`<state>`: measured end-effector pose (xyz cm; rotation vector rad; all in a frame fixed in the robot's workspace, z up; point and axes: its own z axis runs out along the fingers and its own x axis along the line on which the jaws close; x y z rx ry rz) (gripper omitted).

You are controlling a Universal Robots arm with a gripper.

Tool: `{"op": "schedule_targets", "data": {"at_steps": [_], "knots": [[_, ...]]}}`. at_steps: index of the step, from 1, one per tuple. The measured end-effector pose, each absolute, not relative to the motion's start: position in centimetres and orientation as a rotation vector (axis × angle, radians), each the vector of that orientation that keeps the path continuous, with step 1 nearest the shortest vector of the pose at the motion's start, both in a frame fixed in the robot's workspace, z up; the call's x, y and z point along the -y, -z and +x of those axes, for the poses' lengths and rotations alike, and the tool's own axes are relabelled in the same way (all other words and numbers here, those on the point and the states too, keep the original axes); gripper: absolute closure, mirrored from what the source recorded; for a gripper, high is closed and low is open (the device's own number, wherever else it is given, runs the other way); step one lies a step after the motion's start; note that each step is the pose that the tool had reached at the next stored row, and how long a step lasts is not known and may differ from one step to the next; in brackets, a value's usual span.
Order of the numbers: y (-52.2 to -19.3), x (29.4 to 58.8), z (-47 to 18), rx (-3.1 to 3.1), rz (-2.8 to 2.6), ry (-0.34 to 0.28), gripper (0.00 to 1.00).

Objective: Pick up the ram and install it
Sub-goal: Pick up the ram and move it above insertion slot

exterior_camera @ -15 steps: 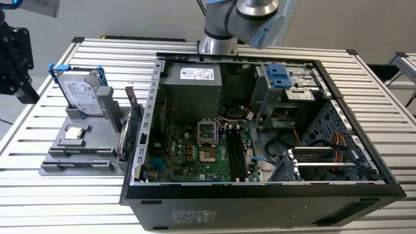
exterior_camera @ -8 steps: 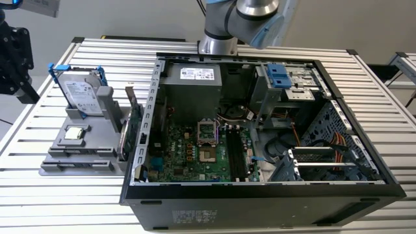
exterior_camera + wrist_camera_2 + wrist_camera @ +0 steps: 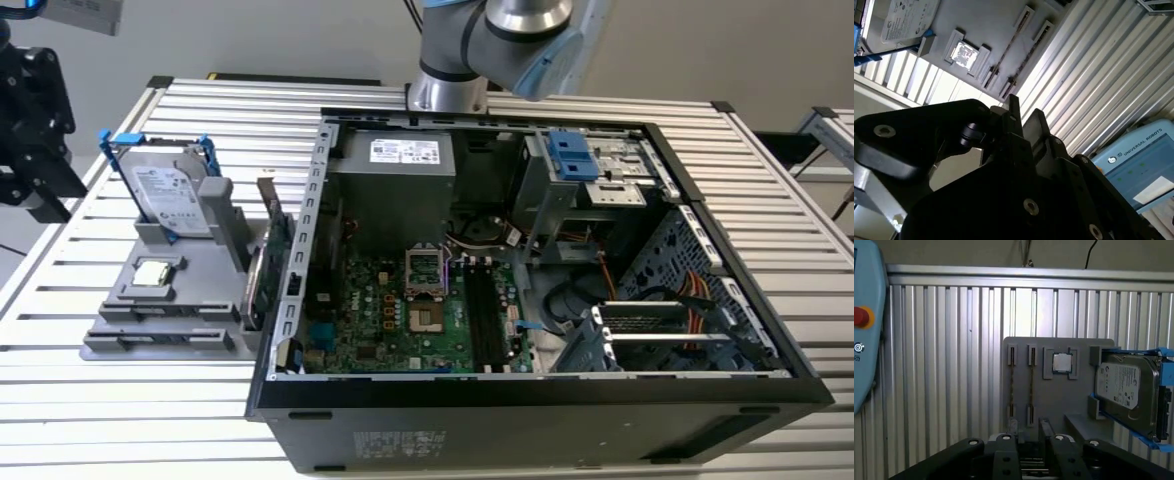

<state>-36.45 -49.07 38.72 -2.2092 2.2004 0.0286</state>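
Exterior view from my end: the open PC case (image 3: 534, 430) sits on the slatted surface (image 3: 134, 420). The gray holder (image 3: 147, 345) is just beside it on the exterior view's left, with the hard drive (image 3: 171, 195) standing upright in it. First wrist view: the tool (image 3: 1029, 435) isn't touching the ram (image 3: 1031, 385), which sits edge-on in one of the holder's two long slots. A matching strip (image 3: 1012, 385) is in the slot next door, and the CPU chip (image 3: 1062, 362) is between the slots and the drive. Second wrist view: same holder, and the tool is apart.
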Motion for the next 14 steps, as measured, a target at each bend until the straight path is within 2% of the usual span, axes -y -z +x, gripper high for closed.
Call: {"op": "schedule_targets", "data": {"at_steps": [14], "knots": [[-38.09, 49.06, -36.45, -2.190, -2.220, -0.028, 0.00]]}}
